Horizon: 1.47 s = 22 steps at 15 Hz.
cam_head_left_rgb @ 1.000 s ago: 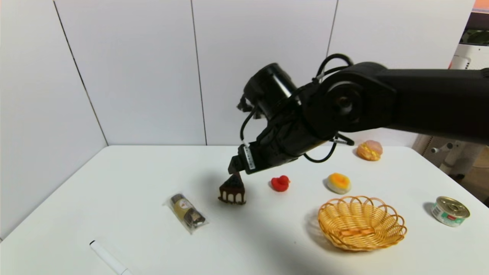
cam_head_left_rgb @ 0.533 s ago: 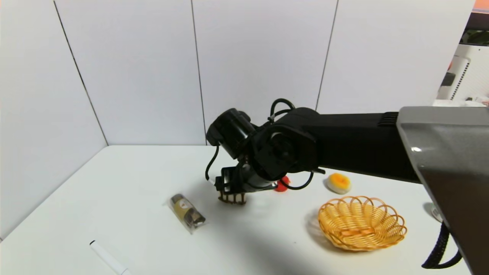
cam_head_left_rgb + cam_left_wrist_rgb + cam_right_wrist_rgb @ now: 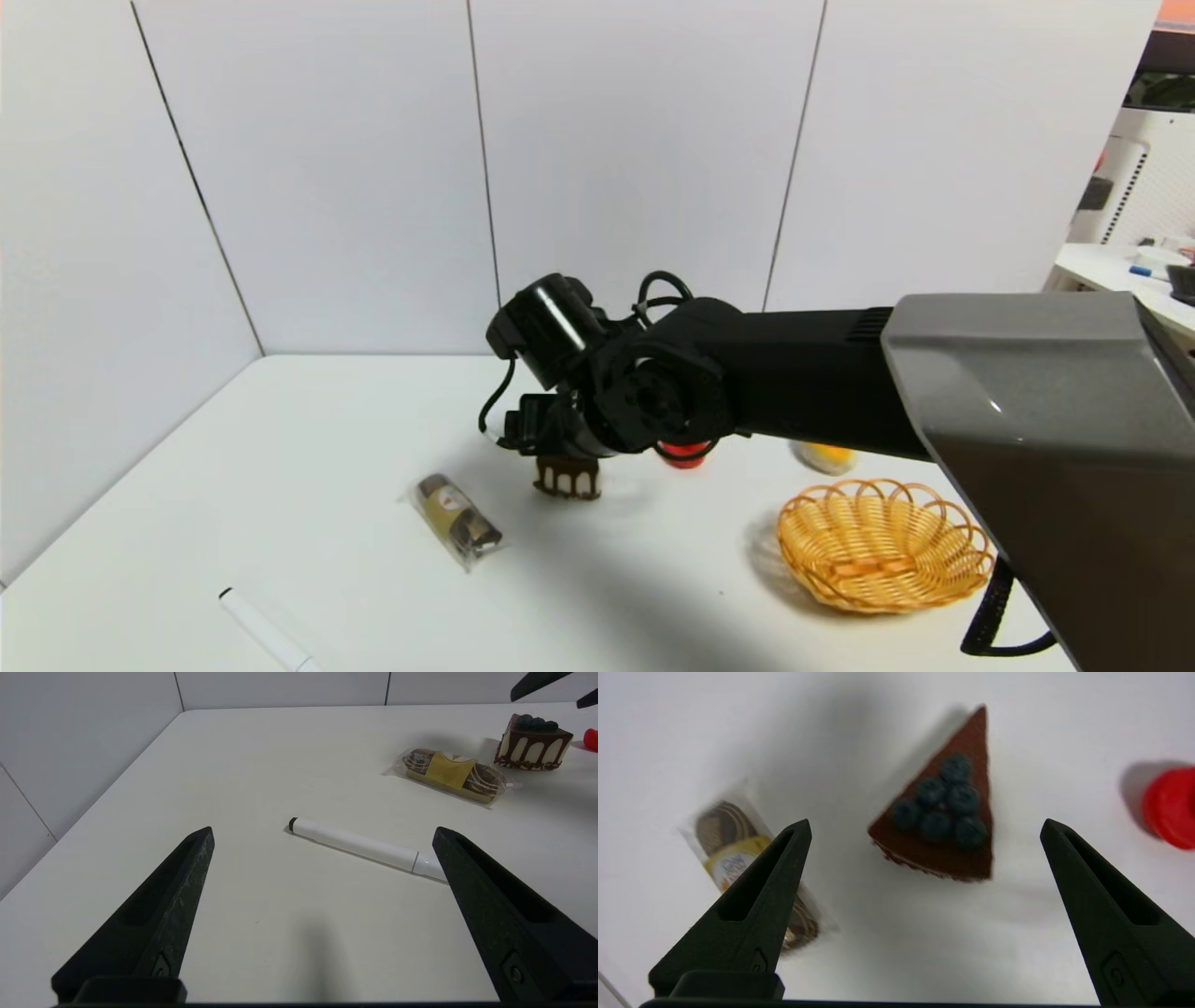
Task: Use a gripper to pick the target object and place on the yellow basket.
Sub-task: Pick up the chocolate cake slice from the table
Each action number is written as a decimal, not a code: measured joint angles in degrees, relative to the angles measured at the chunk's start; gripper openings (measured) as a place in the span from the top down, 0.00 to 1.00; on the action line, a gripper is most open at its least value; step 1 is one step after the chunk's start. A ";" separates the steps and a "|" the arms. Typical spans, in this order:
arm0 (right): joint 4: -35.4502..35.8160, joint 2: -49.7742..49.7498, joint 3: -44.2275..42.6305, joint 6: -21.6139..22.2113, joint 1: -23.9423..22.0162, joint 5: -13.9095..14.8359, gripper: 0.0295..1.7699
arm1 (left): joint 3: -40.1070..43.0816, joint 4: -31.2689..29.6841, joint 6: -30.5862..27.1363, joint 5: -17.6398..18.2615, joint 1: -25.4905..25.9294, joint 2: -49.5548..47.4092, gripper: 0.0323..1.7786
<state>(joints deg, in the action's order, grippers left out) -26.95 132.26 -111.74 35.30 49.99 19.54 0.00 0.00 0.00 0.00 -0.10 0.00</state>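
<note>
Cake wedge [image 3: 566,477] is found on the white table [image 3: 308,439], at about 9 o'clock from the yellow basket [image 3: 885,544] and well apart from it, with a wrapped snack [image 3: 456,520] just beside it at 8 o'clock and a red duck [image 3: 684,454] at 3 o'clock. Since a second ago, the right gripper [image 3: 924,826] has been lowered from a raised position until it is set directly over the wedge, whose top is now hidden in the head view; its jaws are spread wide with nothing held between them. This is judged to mean the approach is nearly finished, while closing, lifting and carrying to the basket are not yet done. In the head view, the wedge's long axis is judged to run from 6 to 12 o'clock, its tip pointed away from the robot and its broad dripped face turned toward it. The left gripper [image 3: 322,914] is parked, spread and empty, well above the table, short of a white marker [image 3: 366,848].
</note>
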 joint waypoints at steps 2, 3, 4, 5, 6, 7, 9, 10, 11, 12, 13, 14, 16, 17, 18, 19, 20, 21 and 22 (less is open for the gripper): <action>0.33 0.99 0.00 -0.46 -0.05 0.05 0.04 | 0.00 0.00 0.00 0.02 0.02 0.00 0.05; 0.30 1.49 0.00 -1.11 -0.09 0.05 0.04 | 0.00 0.00 0.00 0.02 0.02 0.00 0.05; 0.06 1.93 0.00 -1.63 -0.20 0.09 0.04 | 0.00 0.00 0.00 0.00 0.02 0.00 0.05; -0.02 2.45 0.02 -1.84 -0.33 0.55 0.04 | 0.00 0.00 0.00 0.00 0.02 0.00 0.05; -0.05 2.94 0.02 -1.95 -0.39 1.24 0.04 | 0.00 0.00 0.00 0.00 0.02 0.00 0.05; 0.02 3.33 0.02 -1.95 -0.39 1.46 0.04 | 0.00 0.00 0.00 0.00 0.02 0.00 0.05; 0.00 3.96 0.02 -2.04 -0.35 1.49 0.04 | 0.00 0.00 0.00 0.00 0.00 0.00 0.05; -0.05 4.21 0.02 -2.04 -0.39 1.49 0.04 | 0.00 0.00 0.00 0.00 0.02 0.00 0.05; -0.02 4.38 0.05 -2.04 -0.41 1.46 0.04 | 0.00 0.00 0.00 0.00 0.02 0.00 0.05; 0.06 4.51 0.05 -2.04 -0.39 1.45 0.04 | 0.00 0.00 0.00 0.00 0.00 0.00 0.05; 0.17 4.60 0.05 -2.06 -0.30 1.46 0.04 | 0.00 0.00 0.00 0.00 0.00 0.00 0.05; 0.20 4.64 0.05 -2.10 -0.28 1.49 0.04 | 0.00 0.00 0.00 0.00 0.00 0.00 0.05; 0.02 4.71 0.05 -2.10 -0.07 1.46 0.21 | 0.00 0.00 0.00 0.00 0.05 0.00 0.05; -0.13 4.73 0.05 -2.17 0.02 1.45 0.30 | 0.00 0.00 0.00 0.00 0.05 0.00 0.05; -0.55 4.75 0.09 -2.18 0.06 1.43 0.39 | 0.00 0.00 -0.02 0.00 0.00 0.00 0.05; -1.10 4.77 0.09 -2.18 0.06 1.35 0.45 | 0.00 0.00 0.00 0.00 0.00 0.00 0.05; -1.77 4.75 0.11 -2.12 0.04 1.21 0.50 | 0.00 0.00 0.00 0.00 0.00 0.00 0.05; -2.60 4.68 0.27 -2.06 0.04 1.05 0.54 | 0.00 0.00 0.00 0.00 0.00 0.00 0.05; -3.23 4.51 0.33 -1.99 0.00 1.05 0.58 | 0.00 0.00 0.00 0.00 0.00 0.00 0.05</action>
<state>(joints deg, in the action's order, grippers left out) -30.18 136.77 -111.41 33.32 49.99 20.59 0.00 0.00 0.00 0.00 -0.10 0.00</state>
